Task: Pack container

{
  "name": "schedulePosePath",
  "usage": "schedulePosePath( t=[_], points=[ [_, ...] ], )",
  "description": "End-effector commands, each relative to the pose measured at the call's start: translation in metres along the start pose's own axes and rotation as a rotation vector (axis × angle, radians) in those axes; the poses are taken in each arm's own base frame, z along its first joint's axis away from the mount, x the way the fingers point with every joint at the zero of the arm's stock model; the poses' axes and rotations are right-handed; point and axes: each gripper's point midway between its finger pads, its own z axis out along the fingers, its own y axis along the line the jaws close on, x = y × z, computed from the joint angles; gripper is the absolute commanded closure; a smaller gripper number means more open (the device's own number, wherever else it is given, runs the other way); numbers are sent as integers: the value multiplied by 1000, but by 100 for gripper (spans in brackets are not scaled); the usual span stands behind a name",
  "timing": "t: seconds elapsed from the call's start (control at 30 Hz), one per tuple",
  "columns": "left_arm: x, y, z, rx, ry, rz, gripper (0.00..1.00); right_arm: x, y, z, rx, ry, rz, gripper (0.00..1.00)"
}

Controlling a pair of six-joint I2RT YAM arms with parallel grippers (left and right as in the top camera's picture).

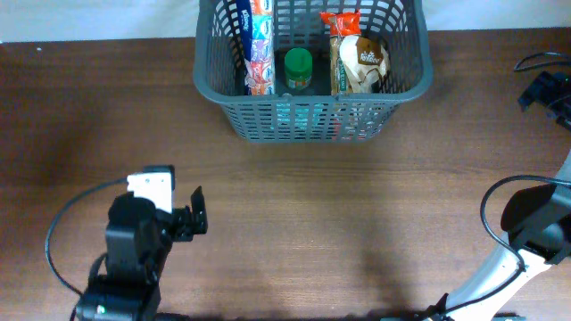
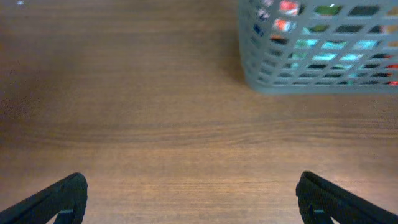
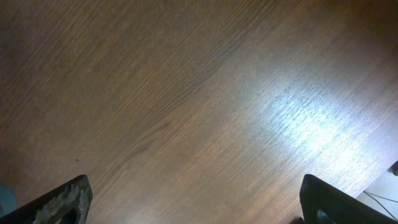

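The dark grey slotted basket stands at the back middle of the table. It holds a tissue pack, a green-lidded jar and a snack bag. Its left corner shows in the left wrist view. My left gripper is open and empty at the front left, well short of the basket; in its wrist view only bare wood lies between the fingers. My right gripper is open and empty over bare wood; overhead it shows at the right edge.
The wooden table spans the view. Black cables lie at the far right edge. A cable loops from the left arm.
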Motion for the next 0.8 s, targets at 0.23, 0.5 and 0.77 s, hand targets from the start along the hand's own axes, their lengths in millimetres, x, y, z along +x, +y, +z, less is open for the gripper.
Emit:
schedulePosePath(
  t=[0.23, 0.5, 0.77],
  points=[
    [24, 25, 3, -72, -125, -49, 1, -1, -5, 3, 18, 2, 14, 1],
    [41, 7, 15, 33, -267, -44, 1, -1, -5, 3, 18, 2, 14, 1],
    [61, 1, 25, 69, -277, -39, 1, -1, -5, 3, 18, 2, 14, 1]
  ],
)
